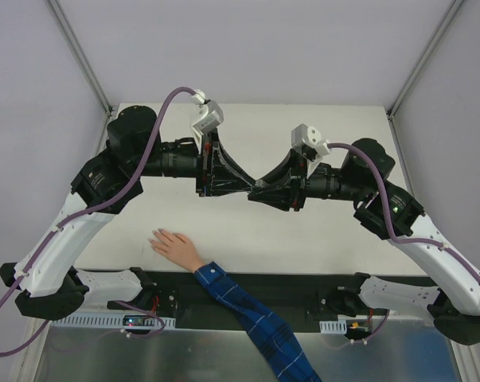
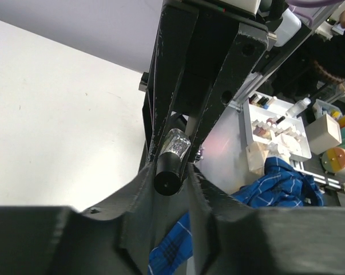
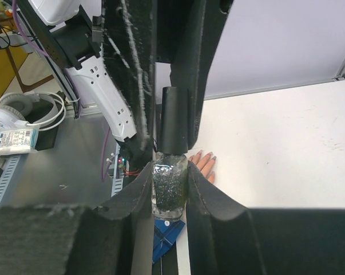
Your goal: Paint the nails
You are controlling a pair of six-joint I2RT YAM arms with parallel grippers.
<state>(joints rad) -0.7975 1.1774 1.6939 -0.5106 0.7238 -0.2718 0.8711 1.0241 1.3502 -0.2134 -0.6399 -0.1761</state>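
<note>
A small glass bottle (image 3: 170, 189) of dark glittery polish is held in the air between both grippers, above the middle of the table. My right gripper (image 3: 170, 183) is shut on its glass body. My left gripper (image 2: 171, 172) is shut on its black cap (image 2: 167, 179). In the top view the left gripper (image 1: 247, 185) and right gripper (image 1: 263, 191) meet tip to tip. The pale hand (image 1: 174, 245) lies flat near the front edge, fingers spread to the left, its nails (image 1: 154, 236) tiny. The blue plaid sleeve (image 1: 255, 318) runs off the front. The hand also shows in the right wrist view (image 3: 204, 163).
The white table (image 1: 303, 239) is bounded by metal frame posts at the back corners (image 1: 104, 103). Off the table, a white tray of small bottles (image 2: 275, 129) and headphones (image 3: 23, 114) sit on a side bench. The arm bases stand at the near edge.
</note>
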